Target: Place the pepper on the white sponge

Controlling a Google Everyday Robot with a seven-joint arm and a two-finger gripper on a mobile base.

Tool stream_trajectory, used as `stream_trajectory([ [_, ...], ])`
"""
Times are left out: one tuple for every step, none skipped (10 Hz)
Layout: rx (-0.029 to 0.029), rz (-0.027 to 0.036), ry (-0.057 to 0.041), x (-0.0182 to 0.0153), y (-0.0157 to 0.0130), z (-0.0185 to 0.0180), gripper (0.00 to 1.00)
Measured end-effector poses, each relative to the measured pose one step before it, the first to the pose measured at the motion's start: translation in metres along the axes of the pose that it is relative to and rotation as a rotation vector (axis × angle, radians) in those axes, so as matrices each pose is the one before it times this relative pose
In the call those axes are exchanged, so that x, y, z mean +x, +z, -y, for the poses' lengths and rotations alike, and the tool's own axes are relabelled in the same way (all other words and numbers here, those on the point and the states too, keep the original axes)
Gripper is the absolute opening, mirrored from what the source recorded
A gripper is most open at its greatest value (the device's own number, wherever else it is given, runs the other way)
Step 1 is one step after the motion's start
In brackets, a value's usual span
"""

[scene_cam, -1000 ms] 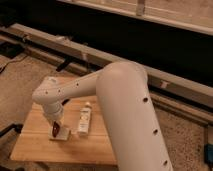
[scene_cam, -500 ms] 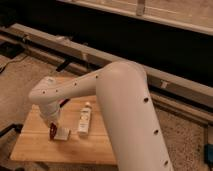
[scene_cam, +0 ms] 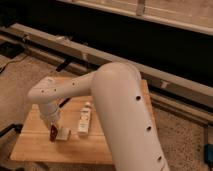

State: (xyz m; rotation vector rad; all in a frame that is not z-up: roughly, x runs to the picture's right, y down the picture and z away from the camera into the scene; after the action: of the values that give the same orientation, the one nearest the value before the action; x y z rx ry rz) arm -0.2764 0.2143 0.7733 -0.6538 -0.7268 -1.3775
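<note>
One pepper (scene_cam: 52,133) is directly under the gripper (scene_cam: 54,125), just beside the white sponge (scene_cam: 63,133). Whether the gripper pinches it, I cannot tell.

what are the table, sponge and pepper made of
The table looks like wood: tan, matte, faint grain streaks. The sponge is off-white and dull, likely foam. The pepper is dark red; its material is unclear, perhaps plastic. The claw is right above the pepper, beside the sponge.

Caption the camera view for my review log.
Gripper low over the wooden table, pepper at its tip beside the sponge, a white bottle lying nearby.
</note>
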Motion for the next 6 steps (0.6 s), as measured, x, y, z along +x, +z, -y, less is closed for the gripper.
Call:
stream_trajectory([
  [-0.00807, 0.01124, 0.00125, 0.00017, 0.00322, -0.00030, 0.00],
  [-0.00726, 0.00885, 0.00061, 0.00026, 0.00311, -0.00029, 0.00],
  [-0.00566, 0.00551, -0.00023, -0.00018, 0.00120, -0.00026, 0.00],
  [-0.00272, 0.00379, -0.00064, -0.00029, 0.00046, -0.00022, 0.00],
  [-0.00329, 0.00214, -0.00044, 0.00021, -0.00003, -0.00130, 0.00],
  [-0.00213, 0.00202, -0.00081, 0.00025, 0.00021, -0.00122, 0.00],
])
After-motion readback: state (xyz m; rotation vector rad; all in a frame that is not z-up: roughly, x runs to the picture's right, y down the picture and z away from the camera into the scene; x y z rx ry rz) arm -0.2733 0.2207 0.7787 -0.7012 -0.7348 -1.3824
